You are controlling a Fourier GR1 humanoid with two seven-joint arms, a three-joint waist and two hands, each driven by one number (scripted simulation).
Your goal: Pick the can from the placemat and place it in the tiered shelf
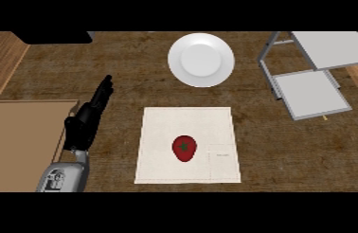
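Right of your left hand (pixel 87 118), fingers straight and holding nothing, the red can (pixel 184 148) looks rigid, light, smooth; grasp its sides.

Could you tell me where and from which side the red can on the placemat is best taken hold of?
Probably around its sides, coming from above. The can stands upright near the middle of the placemat, its red top facing the head view, with bare mat all round, so fingers could close on opposite sides. The left hand rests open to its left; the right hand is out of view.
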